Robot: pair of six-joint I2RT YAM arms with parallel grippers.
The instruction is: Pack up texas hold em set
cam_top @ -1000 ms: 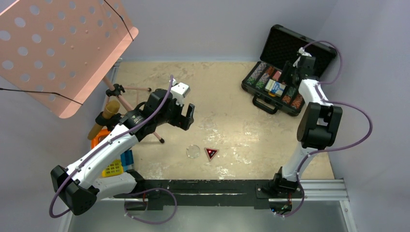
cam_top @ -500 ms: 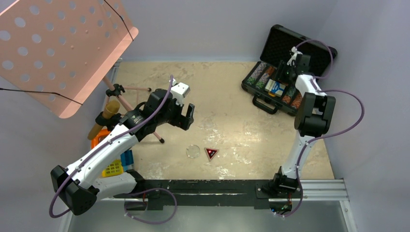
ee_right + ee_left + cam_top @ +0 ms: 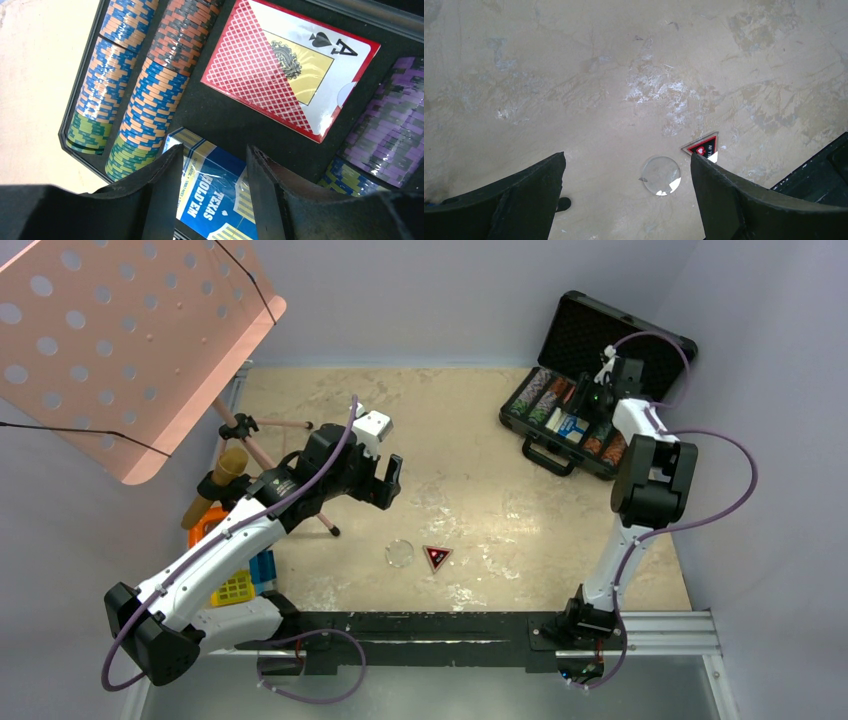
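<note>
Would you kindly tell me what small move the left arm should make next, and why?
Probably lower the left gripper toward the clear disc. Its jaws are open and empty above the table. In the wrist view the disc lies between them, beside the triangular marker, and both pieces are outside the case.

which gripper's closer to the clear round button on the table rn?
Left. The left gripper hangs open above the table, a little beyond the clear button. The right gripper is far off to the right, over the open briefcase.
</note>
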